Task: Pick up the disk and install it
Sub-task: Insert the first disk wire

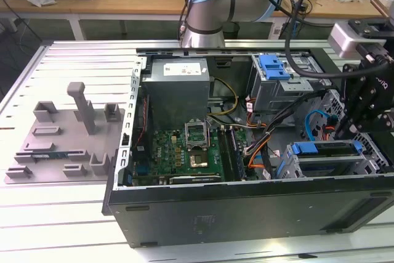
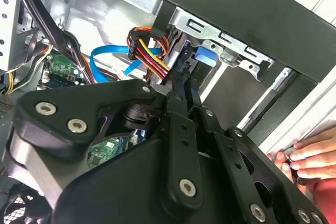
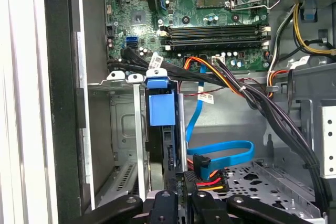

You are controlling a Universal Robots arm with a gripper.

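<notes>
The black two-fingered gripper [image 1: 337, 132] hangs over the open black tower computer case [image 1: 246, 214], at the end on the exterior view's right. In the second wrist view its fingers [image 2: 177, 103] lie side by side, drawn narrow with hardly a gap. Their tips reach the black cable plug near the bright blue plastic end of the disk [image 2: 203, 59], the silver drive in its blue carrier. I cannot tell whether they pinch that plug or only touch it.

The disk [image 3: 161, 109] stands on edge inside the grey sheet-metal drive cage [image 3: 123, 129], in the case corner near the front wall. Its blue end [image 1: 326, 148] is level with the cage opening. A flat blue data cable [image 3: 226, 148] loops just beside the cage. The green motherboard [image 1: 184, 146] lies in the middle of the case, with the large grey power supply box [image 1: 178, 87] behind it. A person's hands are beyond the case edge, away from the gripper
</notes>
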